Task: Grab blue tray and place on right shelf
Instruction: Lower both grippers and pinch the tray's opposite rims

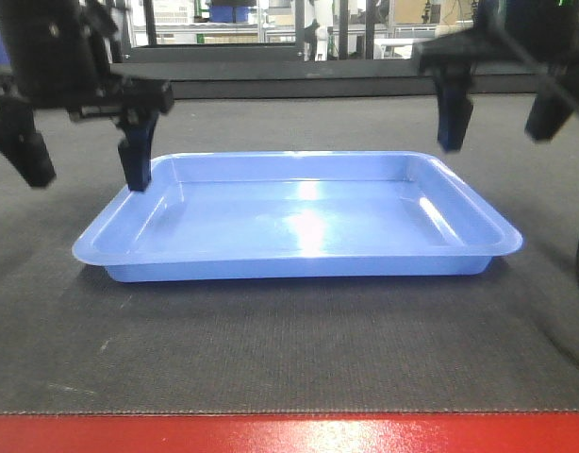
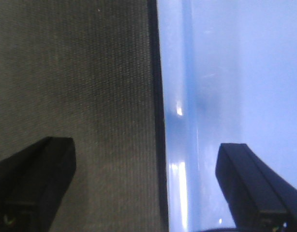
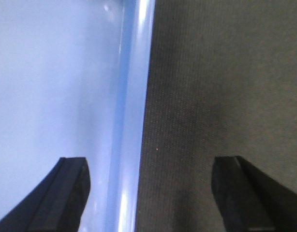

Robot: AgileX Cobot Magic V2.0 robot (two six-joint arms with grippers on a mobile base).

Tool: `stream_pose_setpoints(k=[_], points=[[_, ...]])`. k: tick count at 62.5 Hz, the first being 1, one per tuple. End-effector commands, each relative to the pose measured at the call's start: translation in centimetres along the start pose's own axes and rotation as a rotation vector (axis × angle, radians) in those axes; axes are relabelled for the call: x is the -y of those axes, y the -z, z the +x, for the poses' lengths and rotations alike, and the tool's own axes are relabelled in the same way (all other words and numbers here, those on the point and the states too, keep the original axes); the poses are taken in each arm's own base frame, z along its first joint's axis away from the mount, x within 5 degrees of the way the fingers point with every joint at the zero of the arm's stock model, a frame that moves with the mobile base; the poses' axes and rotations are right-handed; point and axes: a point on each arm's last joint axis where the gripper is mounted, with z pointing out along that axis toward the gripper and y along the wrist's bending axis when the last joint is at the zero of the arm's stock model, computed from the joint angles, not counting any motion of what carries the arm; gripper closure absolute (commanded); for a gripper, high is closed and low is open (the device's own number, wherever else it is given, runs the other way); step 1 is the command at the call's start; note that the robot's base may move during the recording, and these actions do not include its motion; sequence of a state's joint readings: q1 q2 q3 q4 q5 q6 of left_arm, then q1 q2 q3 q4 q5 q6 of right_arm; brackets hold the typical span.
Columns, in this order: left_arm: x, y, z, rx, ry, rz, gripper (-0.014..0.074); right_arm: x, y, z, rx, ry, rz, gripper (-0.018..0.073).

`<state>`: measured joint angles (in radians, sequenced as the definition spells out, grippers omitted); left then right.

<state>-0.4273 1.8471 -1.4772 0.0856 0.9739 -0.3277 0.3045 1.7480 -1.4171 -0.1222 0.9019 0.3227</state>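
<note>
Both wide: left claw, right claw straddling glossy blue tray rims; woven mat.

The tray looks like smooth, glossy light-blue plastic, with bright glare patches on its floor; the mat beneath is dark grey, matt and coarse-woven like cloth; the near table edge is smooth red with a faint sheen.

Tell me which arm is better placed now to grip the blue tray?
Left, slightly. Both are open astride a rim of the blue tray, but the left end effector is down at rim level, while the right end effector hangs higher.
</note>
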Motion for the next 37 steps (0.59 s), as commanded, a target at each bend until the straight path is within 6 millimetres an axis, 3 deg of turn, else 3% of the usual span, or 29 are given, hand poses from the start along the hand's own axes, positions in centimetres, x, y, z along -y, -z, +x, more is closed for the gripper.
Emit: stream_pose_setpoints(k=[1, 20, 37], points=[[-0.1, 1.8, -1.2, 0.098, 0.049, 0.056, 0.0103, 0.1, 1.3, -1.4, 0.1, -0.016, -0.027, -0.0051], [0.2, -0.8, -1.4, 0.062, 0.064, 0.066, 0.0103, -0.6, -2.7, -1.5, 0.056, -0.012, -0.031, -0.0051], [0.3, -1.1, -1.5, 0.06, 0.07, 0.074, 0.0144, -0.7, -4.3, -1.4, 0.039, -0.007, -0.03, -0.0046]])
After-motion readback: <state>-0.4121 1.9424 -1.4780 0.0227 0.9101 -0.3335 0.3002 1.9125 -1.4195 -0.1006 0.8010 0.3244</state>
